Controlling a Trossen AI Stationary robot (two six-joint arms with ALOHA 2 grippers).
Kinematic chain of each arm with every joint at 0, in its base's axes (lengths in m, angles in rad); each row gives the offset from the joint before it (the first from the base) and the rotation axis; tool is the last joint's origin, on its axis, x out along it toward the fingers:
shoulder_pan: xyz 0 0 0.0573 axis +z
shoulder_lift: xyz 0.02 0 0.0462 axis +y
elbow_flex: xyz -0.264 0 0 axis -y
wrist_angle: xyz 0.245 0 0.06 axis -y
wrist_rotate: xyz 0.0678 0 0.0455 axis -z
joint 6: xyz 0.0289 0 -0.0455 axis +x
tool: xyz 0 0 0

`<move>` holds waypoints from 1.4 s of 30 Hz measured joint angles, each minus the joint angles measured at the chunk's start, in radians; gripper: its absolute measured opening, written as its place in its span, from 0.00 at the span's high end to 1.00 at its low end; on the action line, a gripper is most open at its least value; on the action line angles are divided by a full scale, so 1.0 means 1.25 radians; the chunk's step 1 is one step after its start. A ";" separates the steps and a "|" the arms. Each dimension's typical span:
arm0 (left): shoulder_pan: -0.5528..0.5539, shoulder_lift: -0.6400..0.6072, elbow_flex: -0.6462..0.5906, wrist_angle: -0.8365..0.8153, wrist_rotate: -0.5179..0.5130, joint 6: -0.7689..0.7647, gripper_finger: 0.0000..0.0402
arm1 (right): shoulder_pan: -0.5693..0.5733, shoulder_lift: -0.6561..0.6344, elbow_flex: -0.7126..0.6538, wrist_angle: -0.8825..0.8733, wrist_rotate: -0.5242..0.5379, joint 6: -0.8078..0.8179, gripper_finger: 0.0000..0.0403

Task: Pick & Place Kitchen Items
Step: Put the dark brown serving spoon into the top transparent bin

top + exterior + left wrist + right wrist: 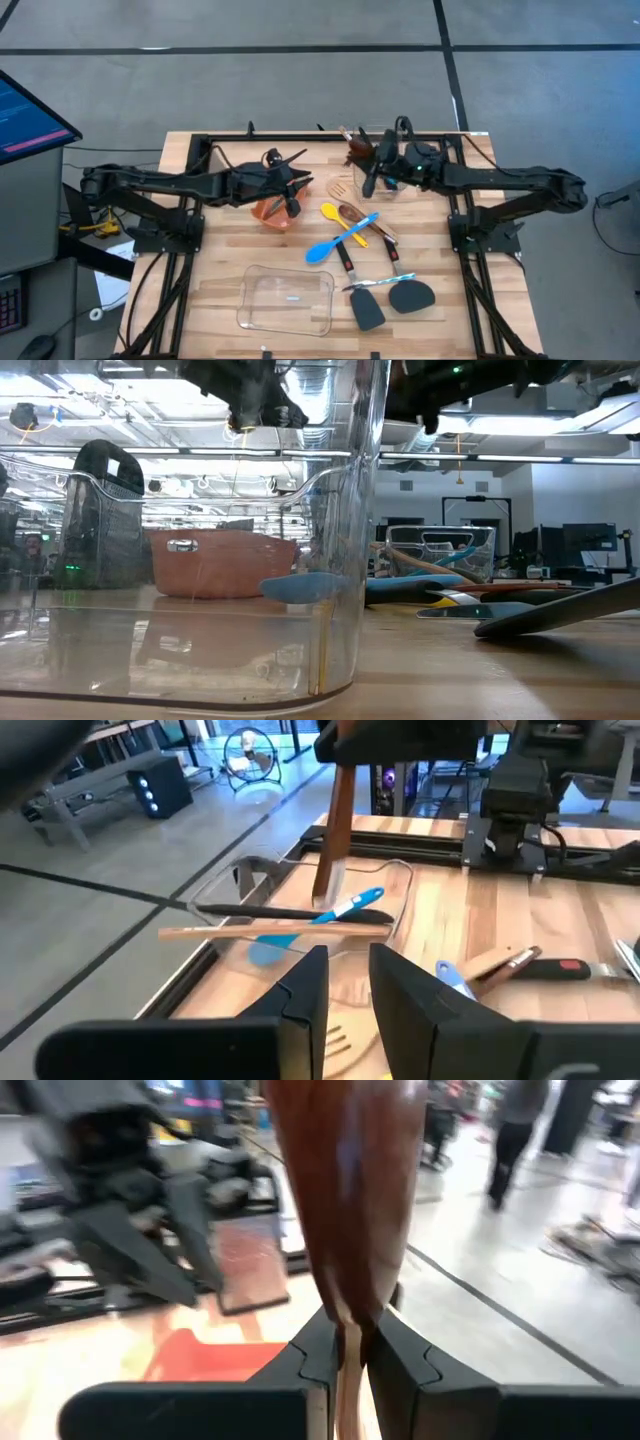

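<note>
My right gripper (372,168) is shut on a dark brown wooden spoon (359,149) over a clear container (381,186) at the table's far side. This container (300,910) holds a blue spoon (345,908), a wooden handle and a black tool. My left gripper (291,197) is open and empty above the orange bin (268,213). More utensils lie flat on the table: a slotted wooden turner (340,189), a yellow spoon (333,213), a blue spoon (338,243) and two black spatulas (366,306). My right gripper pinches the brown spoon's narrow stem (348,1342) between its two fingers. The wide brown part (345,1190) reaches out past the fingertips. The spoon is lifted and slants down over the far clear container (330,840); whether its lower end touches anything, I cannot tell.
A large clear container (287,300) stands near the table's front edge, and its wall fills the low view (340,560). The black frame rail (330,138) runs along the table's far side. Bare wood lies at the front left (215,270).
</note>
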 joint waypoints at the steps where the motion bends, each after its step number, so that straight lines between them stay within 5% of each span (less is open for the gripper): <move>1: 0.000 -0.009 0.000 -0.013 0.000 0.000 0.84 | -0.008 -0.014 0.000 -0.023 0.010 0.010 0.92; 11: 0.002 -0.102 -0.003 -0.159 -0.115 0.000 0.88 | -0.146 -0.065 0.001 -0.206 0.007 0.149 0.92; 30: 0.002 -0.306 -0.261 -0.052 -0.118 -0.068 0.93 | -0.294 0.129 0.001 -0.264 -0.145 0.305 0.92; 42: 0.002 -0.342 -0.305 -0.012 -0.117 -0.083 0.93 | -0.316 0.233 0.001 -0.276 -0.188 0.357 0.92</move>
